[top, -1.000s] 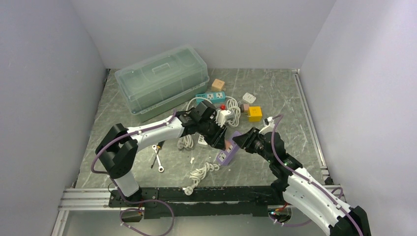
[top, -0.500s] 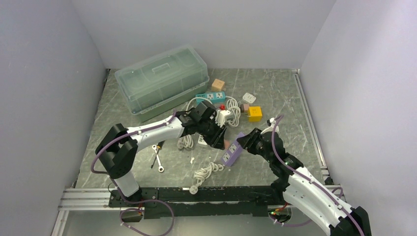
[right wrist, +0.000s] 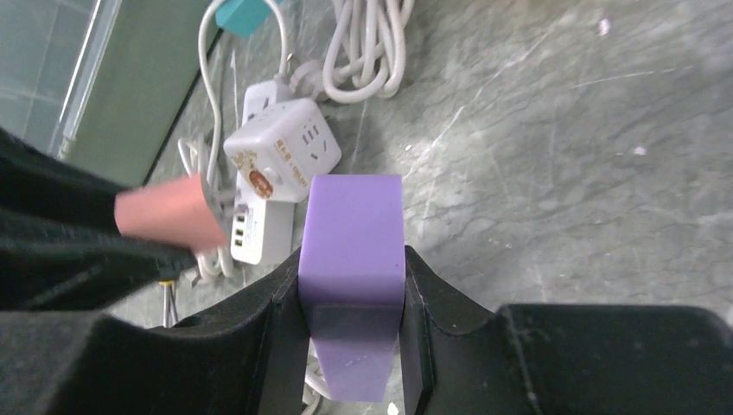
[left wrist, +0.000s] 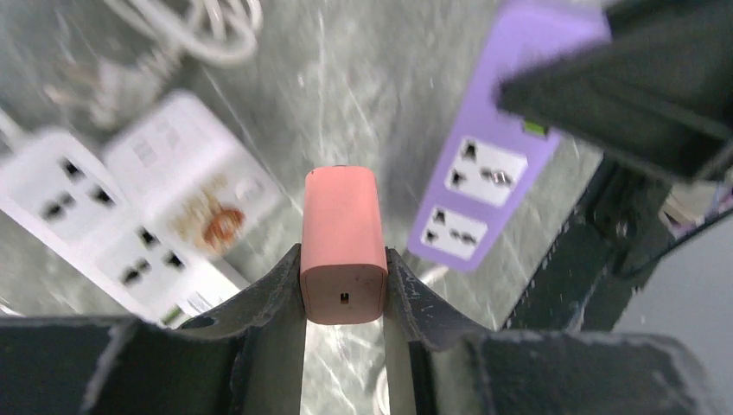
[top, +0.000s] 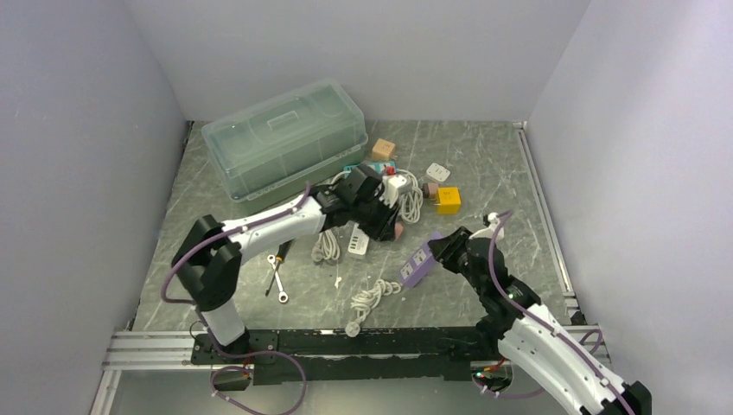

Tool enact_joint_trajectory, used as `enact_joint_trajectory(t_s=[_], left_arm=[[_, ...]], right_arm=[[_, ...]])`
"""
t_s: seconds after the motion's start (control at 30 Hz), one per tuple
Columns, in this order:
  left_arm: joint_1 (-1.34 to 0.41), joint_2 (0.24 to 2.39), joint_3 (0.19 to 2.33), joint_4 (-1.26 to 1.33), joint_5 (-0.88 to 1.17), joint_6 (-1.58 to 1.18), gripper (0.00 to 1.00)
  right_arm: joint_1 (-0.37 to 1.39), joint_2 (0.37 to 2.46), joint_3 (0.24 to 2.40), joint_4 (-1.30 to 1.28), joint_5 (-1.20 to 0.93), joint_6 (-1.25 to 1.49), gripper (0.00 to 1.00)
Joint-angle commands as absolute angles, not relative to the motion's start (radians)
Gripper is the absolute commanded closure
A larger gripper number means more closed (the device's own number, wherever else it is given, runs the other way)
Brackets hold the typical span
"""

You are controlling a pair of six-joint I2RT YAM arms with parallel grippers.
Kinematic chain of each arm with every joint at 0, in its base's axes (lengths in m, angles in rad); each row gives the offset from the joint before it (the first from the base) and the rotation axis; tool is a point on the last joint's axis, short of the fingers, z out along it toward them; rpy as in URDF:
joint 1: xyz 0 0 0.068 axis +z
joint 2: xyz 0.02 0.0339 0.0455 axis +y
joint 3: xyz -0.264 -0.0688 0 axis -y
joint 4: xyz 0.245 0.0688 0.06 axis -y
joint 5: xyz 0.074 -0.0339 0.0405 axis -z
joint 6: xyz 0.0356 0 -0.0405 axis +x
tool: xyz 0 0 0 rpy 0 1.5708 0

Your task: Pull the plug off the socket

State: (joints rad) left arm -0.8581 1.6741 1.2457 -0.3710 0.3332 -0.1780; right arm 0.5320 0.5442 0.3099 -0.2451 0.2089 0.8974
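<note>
**A:** Right gripper (right wrist: 352, 259) status?

**B:** Low centre-right of the top view. Its 2 fingers (right wrist: 277, 298) clamp the purple socket strip (right wrist: 352, 226) by the long sides, and the strip sits at a slant.

**A:** Plug?

**B:** The pink plug (left wrist: 342, 246) is out of the socket. The left gripper (left wrist: 343, 268) pinches it between both fingers, just up-left of the strip, with a visible gap between the 2.

**A:** Strip face?

**B:** The left wrist view shows 2 outlets on it, in the upper right of the frame.

**A:** Clutter?

**B:** A white cable coil (top: 372, 298) lies on the table (top: 493, 164) down-left of the strip, and a wrench (top: 277, 275) lies further left. A white power strip (left wrist: 112, 216) lies below the left gripper. Beyond that are a white cube socket (right wrist: 281, 151) and a yellow block (top: 448, 200). The clear lidded box (top: 285, 138) is farthest, in the upper left.
</note>
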Motion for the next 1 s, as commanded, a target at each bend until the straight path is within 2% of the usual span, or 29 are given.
enact_joint_trajectory(t_s=[0.0, 0.17, 0.37, 0.5, 0.7, 0.77, 0.8, 0.97], left_arm=[[-0.859, 1.798, 1.458, -0.347, 0.229, -0.175, 1.0], [-0.874, 2.001, 1.656, -0.427, 0.263, -0.177, 1.0], [-0.916, 2.086, 1.67, -0.461, 0.275, -0.156, 1.0], [-0.945, 2.107, 1.647, -0.484, 0.243, -0.135, 1.0], [-0.956, 2.165, 1.675, -0.534, 0.214, -0.146, 0.99], [-0.956, 2.164, 1.666, -0.516, 0.217, -0.157, 0.9], [-0.957, 2.16, 1.657, -0.502, 0.223, -0.162, 0.84], [-0.957, 2.147, 1.647, -0.494, 0.213, -0.175, 0.4]], right_arm=[[0.528, 0.427, 0.296, -0.305, 0.361, 0.896, 1.0], [0.526, 0.347, 0.346, -0.48, 0.464, 0.89, 1.0], [0.525, 0.306, 0.312, -0.531, 0.494, 0.948, 1.0], [0.525, 0.33, 0.284, -0.52, 0.496, 1.006, 0.86], [0.524, 0.431, 0.254, -0.434, 0.475, 1.018, 0.81], [0.523, 0.464, 0.254, -0.421, 0.471, 1.026, 0.79], [0.523, 0.477, 0.252, -0.417, 0.47, 1.028, 0.74], [0.523, 0.509, 0.249, -0.426, 0.471, 1.048, 0.42]])
